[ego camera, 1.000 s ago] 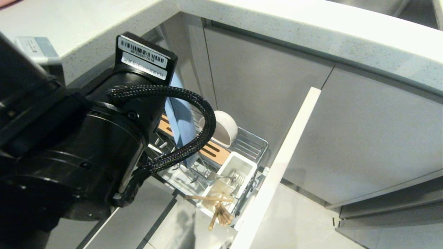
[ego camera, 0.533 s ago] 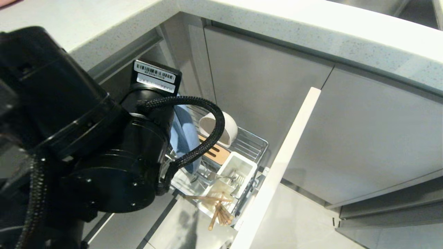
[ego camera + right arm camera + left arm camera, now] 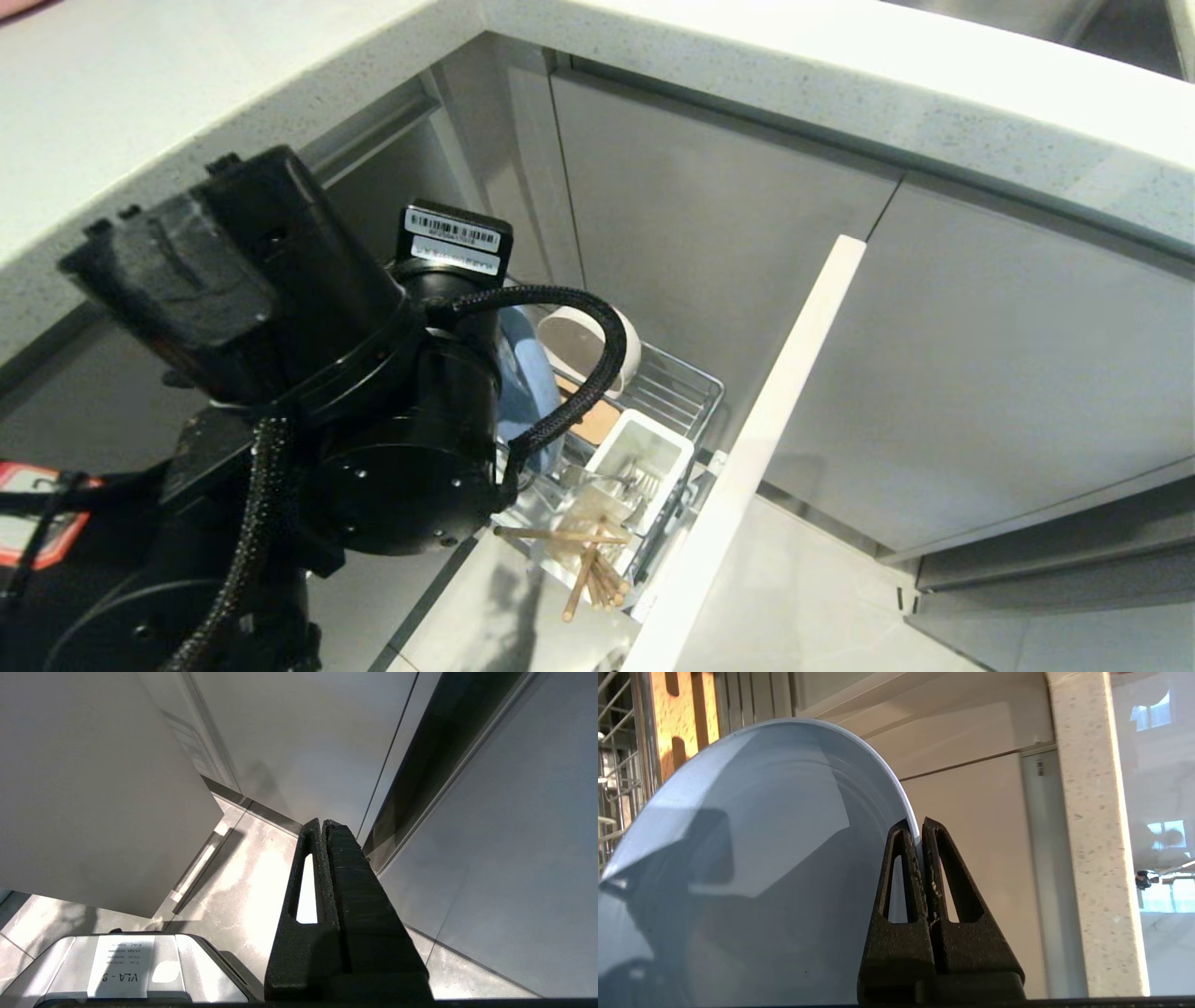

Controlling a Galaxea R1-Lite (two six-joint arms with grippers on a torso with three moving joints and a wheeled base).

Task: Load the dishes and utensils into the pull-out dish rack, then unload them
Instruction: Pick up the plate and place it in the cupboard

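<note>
With my left gripper (image 3: 920, 833) pinched on the flat light-blue plate (image 3: 752, 858) over the chrome wire pull-out rack (image 3: 677, 392), white bowl (image 3: 597, 345), chopsticks (image 3: 588, 574) (cutlery, probably) sit racked; right gripper (image 3: 322, 823) idles closed.

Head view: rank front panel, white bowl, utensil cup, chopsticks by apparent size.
1. Front panel, by far the largest.
2. Utensil cup, then white bowl. The bowl is partly behind the left arm's cable and farther from the camera.
3. Chopsticks, smallest.
</note>
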